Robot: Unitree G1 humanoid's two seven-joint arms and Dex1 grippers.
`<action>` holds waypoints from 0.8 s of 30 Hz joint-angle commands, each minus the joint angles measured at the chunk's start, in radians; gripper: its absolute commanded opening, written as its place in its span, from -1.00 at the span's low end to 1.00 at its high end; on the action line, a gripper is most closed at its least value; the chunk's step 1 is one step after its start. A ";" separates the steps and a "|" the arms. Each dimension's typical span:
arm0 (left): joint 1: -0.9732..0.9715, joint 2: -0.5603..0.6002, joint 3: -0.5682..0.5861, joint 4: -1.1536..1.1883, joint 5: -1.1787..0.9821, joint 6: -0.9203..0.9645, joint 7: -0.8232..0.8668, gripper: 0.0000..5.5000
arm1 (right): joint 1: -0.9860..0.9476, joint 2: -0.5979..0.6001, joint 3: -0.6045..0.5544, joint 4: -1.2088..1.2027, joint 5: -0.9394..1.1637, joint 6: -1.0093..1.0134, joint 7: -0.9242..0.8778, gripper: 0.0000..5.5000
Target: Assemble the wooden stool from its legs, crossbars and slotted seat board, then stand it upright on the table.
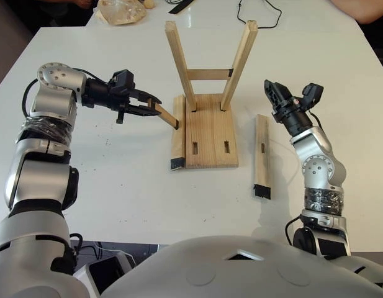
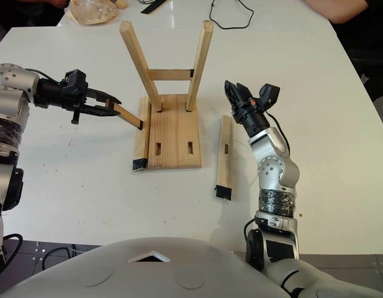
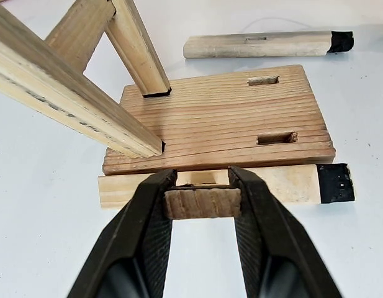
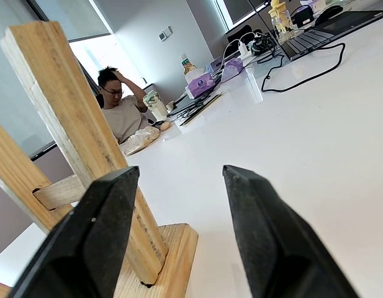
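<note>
A: Entry one, far left?
B: Left gripper [image 1: 151, 107], clamped on a short crossbar [image 1: 167, 117]; the bar's far end meets the lying leg [image 1: 177, 141] at the seat board's left edge.
A: Centre?
B: Seat board [image 1: 210, 133], flat on the table [image 1: 104, 174]; two upright legs [image 1: 182, 65] joined by a rung [image 1: 208, 74].
A: Right?
B: Loose leg [image 1: 261, 155], flat, near the board. Right gripper [image 1: 291, 85], fingers spread wide, holding nothing.

One board [image 1: 211, 133]; four legs [image 1: 180, 62], two standing in the board and two lying beside it; two crossbars [image 1: 208, 74].
</note>
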 commanded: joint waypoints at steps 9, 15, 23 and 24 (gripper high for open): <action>-0.108 0.068 -0.094 -0.011 0.067 0.007 -0.002 -0.53 | 0.062 0.097 -0.003 -0.001 -0.028 -0.105 -0.054 -0.10; -0.178 0.006 -0.073 0.093 0.155 -0.035 0.021 -0.53 | 0.053 0.104 -0.007 0.025 -0.035 -0.121 -0.051 -0.10; -0.156 0.009 -0.031 0.095 0.239 -0.059 0.076 -0.13 | 0.069 0.101 -0.031 0.033 -0.033 -0.130 -0.052 -0.10; -0.143 0.027 -0.029 0.079 0.264 -0.058 0.103 -0.13 | 0.074 0.102 -0.032 0.032 -0.034 -0.133 -0.053 -0.10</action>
